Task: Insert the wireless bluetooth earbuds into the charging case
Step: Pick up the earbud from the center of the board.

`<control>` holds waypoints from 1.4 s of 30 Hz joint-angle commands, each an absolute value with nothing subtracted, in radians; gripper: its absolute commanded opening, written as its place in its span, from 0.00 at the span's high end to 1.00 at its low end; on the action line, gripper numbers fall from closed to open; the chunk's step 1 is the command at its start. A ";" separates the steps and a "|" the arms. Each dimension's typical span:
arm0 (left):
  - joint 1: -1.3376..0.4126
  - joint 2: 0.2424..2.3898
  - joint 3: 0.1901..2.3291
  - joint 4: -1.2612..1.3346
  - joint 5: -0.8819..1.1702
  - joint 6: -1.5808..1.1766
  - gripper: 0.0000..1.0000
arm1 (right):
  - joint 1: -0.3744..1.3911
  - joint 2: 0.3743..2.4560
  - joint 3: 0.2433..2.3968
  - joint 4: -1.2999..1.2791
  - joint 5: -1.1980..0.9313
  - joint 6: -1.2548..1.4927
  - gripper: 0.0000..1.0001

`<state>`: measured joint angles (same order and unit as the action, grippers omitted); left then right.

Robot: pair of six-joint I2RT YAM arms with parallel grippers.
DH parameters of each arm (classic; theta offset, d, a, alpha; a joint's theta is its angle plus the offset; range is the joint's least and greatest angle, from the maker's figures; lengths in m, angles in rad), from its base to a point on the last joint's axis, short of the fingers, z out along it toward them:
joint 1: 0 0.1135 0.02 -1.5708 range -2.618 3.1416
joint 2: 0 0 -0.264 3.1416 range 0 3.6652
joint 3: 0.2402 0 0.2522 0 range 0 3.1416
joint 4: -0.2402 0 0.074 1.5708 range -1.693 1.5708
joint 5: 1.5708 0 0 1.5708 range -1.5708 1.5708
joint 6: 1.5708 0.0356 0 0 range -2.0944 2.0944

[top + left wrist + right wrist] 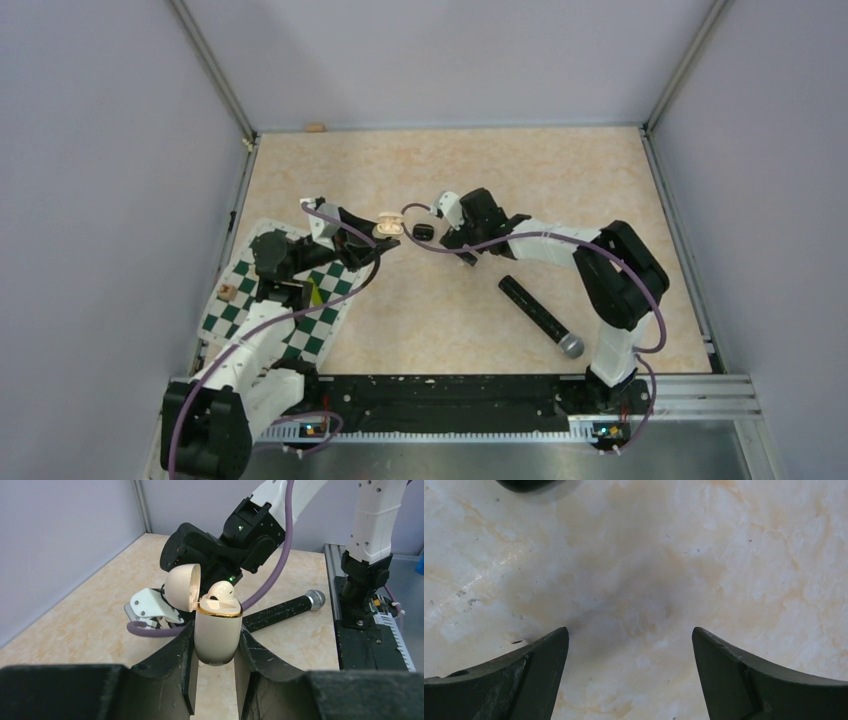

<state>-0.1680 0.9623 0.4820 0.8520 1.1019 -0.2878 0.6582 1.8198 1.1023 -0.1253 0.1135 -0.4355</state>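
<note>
my left gripper (215,652) is clamped on the cream, gold-rimmed charging case (217,625), lid tipped open, near the middle of the table (450,170). one whitish earbud (220,591) sits in it. my right gripper (630,630) stands wide, holding nothing, just over the table. a small black object lies between the grippers, and the black microphone (540,315) is nearer the right edge.
</note>
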 commanded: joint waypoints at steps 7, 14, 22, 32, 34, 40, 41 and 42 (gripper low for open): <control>-0.152 0.955 0.468 0.932 1.100 -0.307 0.98 | 0.712 1.865 1.138 -0.127 0.142 -0.500 0.10; -0.150 0.960 0.464 0.934 1.104 -0.311 0.99 | 0.690 1.813 1.148 -0.271 0.049 -0.546 0.13; -0.149 0.962 0.457 0.935 1.098 -0.309 0.99 | 0.680 1.795 1.149 -0.346 -0.073 -0.551 0.17; -0.146 0.961 0.458 0.934 1.102 -0.308 1.00 | 0.680 1.826 1.166 -0.401 -0.072 -0.557 0.18; -0.146 0.961 0.455 0.934 1.102 -0.307 1.00 | 0.680 1.827 1.162 -0.403 -0.085 -0.557 0.18; -0.147 0.960 0.453 0.939 1.105 -0.308 1.00 | 0.680 1.831 1.173 -0.417 -0.140 -0.531 0.19; -0.147 0.959 0.450 0.939 1.103 -0.303 1.00 | 0.682 1.837 1.178 -0.416 -0.149 -0.523 0.19; -0.146 0.957 0.450 0.940 1.103 -0.301 1.00 | 0.685 1.841 1.183 -0.415 -0.155 -0.517 0.19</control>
